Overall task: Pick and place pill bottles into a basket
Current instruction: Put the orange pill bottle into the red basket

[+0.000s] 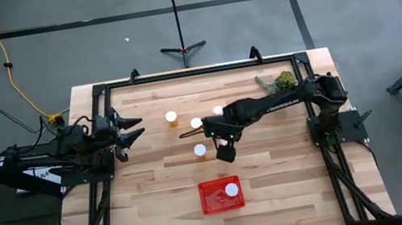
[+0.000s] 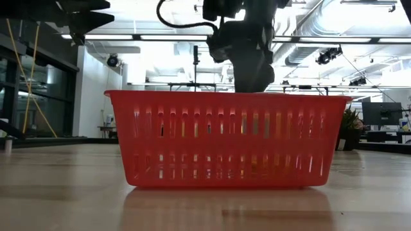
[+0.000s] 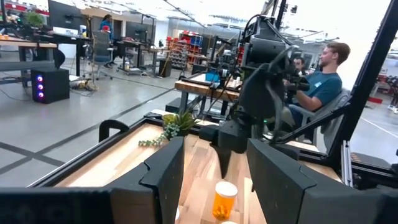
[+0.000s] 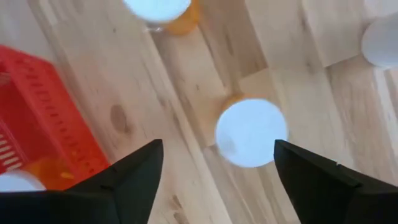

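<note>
Three pill bottles stand upright on the table at the far middle [image 1: 172, 117], [image 1: 196, 123], [image 1: 218, 110], and a fourth [image 1: 200, 150] stands nearer. The red basket [image 1: 221, 195] sits toward the near edge with one bottle [image 1: 232, 190] inside. My right gripper [image 1: 226, 156] is open and points down beside the fourth bottle. In the right wrist view another bottle's white cap [image 4: 250, 132] shows below and between the open fingers [image 4: 217, 146], untouched. My left gripper [image 1: 139, 131] is open and empty at the table's left. It faces a bottle [image 3: 224, 199].
A green leafy clump [image 1: 282, 81] lies at the far right of the table. In the low view the basket [image 2: 225, 138] fills the foreground, with my right gripper [image 2: 247, 58] above and behind it. People sit at desks beyond the table [image 3: 323, 81].
</note>
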